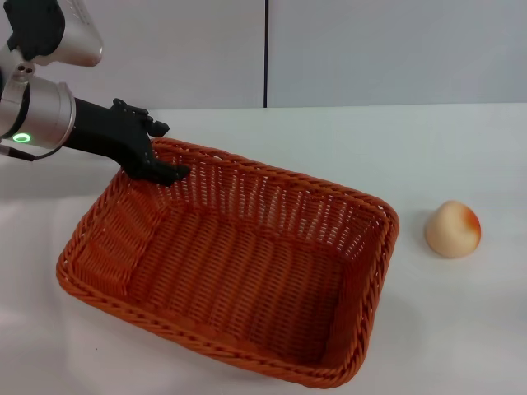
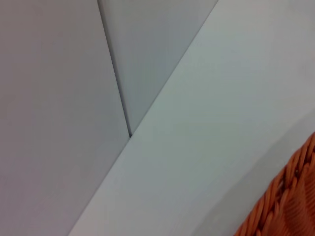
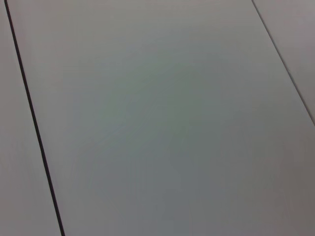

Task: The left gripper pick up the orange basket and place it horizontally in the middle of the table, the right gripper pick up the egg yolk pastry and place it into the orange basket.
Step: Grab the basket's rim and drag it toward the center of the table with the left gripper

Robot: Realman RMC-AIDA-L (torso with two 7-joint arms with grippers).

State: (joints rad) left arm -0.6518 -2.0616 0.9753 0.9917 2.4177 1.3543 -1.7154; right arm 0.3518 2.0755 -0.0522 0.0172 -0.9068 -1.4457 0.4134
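Note:
The orange basket [image 1: 239, 263] lies on the white table [image 1: 461, 156], turned at a slant, with nothing inside it. My left gripper [image 1: 160, 156] is at the rim of the basket's far left corner, its black claw lying over the braided edge. A strip of that rim [image 2: 290, 196] shows in the left wrist view. The egg yolk pastry [image 1: 452, 229] sits on the table to the right of the basket, apart from it. My right gripper is out of view; the right wrist view shows only pale panels.
A pale grey wall [image 1: 370, 49] with a dark vertical seam [image 1: 265, 53] runs behind the table. Bare tabletop lies beyond the basket and around the pastry.

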